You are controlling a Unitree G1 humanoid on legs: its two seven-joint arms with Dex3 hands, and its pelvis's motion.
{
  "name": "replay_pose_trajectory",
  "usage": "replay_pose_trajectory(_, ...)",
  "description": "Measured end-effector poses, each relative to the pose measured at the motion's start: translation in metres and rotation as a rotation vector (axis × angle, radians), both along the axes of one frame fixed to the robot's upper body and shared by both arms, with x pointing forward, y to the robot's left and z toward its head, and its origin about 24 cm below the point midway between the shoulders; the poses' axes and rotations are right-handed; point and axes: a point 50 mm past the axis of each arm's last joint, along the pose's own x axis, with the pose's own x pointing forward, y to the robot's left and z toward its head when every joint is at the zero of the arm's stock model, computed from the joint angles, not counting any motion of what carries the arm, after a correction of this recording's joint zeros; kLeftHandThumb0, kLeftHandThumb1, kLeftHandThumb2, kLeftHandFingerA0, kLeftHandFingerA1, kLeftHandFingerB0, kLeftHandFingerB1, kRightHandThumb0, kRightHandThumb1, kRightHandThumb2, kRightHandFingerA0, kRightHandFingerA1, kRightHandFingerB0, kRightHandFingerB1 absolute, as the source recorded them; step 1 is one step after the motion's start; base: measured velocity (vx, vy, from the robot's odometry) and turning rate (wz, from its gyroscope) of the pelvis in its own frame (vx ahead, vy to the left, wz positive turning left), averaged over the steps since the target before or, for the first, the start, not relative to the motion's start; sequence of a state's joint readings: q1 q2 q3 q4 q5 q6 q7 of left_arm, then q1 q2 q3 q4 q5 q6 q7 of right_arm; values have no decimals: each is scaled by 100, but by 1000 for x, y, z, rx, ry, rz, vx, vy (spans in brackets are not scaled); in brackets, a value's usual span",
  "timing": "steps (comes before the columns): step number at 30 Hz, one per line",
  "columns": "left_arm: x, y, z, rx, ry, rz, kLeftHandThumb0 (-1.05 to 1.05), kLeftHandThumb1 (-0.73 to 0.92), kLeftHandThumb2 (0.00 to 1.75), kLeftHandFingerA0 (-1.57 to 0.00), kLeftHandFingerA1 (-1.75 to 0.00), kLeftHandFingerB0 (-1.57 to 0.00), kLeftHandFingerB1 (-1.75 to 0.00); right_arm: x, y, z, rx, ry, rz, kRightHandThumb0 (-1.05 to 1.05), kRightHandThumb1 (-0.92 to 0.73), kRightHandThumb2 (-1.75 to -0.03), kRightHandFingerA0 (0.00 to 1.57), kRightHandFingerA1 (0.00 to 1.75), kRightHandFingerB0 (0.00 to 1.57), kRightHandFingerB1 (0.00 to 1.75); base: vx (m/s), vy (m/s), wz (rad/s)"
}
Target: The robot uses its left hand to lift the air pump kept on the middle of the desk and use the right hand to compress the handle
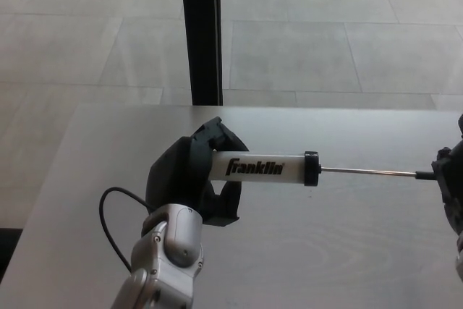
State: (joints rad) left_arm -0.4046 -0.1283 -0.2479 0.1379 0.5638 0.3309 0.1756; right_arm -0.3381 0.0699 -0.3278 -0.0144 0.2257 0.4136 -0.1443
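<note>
Nearest the camera, the left hand (189, 182) has its fingers (217, 135) wrapped around the rear end of the air pump (264, 168), pinching the white barrel so it hangs level above the counter (347, 251). A thin black cable (108, 226) loops above the counter just beside the wrist. So the lift looks done: the pump is off the surface and held steady.

Out from those fingers, the barrel ends in a black collar, and the thin metal rod (369, 172) runs on, fully drawn out.

At the far tip of the rod, the right hand (450, 179) sits at the picture's edge, right at the handle, which it covers. Whether its fingers are closed on the handle or only touching it I cannot tell. With the rod fully out, the compression stroke seems not yet made; that push is what remains.
</note>
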Motion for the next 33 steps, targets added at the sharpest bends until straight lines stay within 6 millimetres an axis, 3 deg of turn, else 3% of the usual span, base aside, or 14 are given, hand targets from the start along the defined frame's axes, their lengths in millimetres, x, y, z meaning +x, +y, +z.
replay_pose_trajectory(1, 0, 0, 0, 1, 1, 0, -19, 35, 145, -98, -175, -83, -163, 0, 1, 0, 1, -2, 0, -89, -92, -83, 0, 10, 3, 25, 0, 0, 0)
replay_pose_trajectory(2, 0, 0, 0, 2, 1, 0, -20, 34, 145, -98, -175, -83, -163, 0, 1, 1, 2, -5, -1, -98, -91, -126, 0, 12, 8, 15, 0, 0, 0)
replay_pose_trajectory(3, 1, 0, 0, 2, 1, -1, -18, 36, 149, -101, -175, -85, -155, 0, 2, 3, 1, -12, -2, -88, -92, -83, 0, 12, 4, 25, 0, 0, 0)
replay_pose_trajectory(4, 1, 0, 0, 3, 1, -1, -17, 35, 149, -101, -175, -86, -155, 0, 2, 4, -1, -17, -3, -96, -91, -125, 0, 10, 8, 15, 0, 0, 0)
replay_pose_trajectory(10, 1, 1, -2, 12, 5, 6, -15, 38, 146, -100, -175, -87, -154, 2, 9, 17, -61, -46, 30, -92, -92, -123, 0, 13, 9, 21, 0, 0, 0)
replay_pose_trajectory(19, 2, 1, -4, 33, 5, 8, -16, 36, 140, -95, -175, -85, -158, 5, 17, 30, -199, -50, 109, -91, -92, -124, 0, 13, 2, 17, 0, 0, 0)
replay_pose_trajectory(24, 4, 1, -4, 39, 2, 5, -14, 39, 143, -102, -175, -88, -152, 6, 26, 29, -222, -36, 150, -94, -92, -126, 0, 12, 0, 16, 0, 0, 0)
replay_pose_trajectory(33, 5, 0, 1, 32, -18, 7, -14, 38, 139, -99, -175, -89, -154, -1, 46, 15, -203, 9, 218, -96, -92, -128, 0, 13, 0, 11, 0, 0, 0)
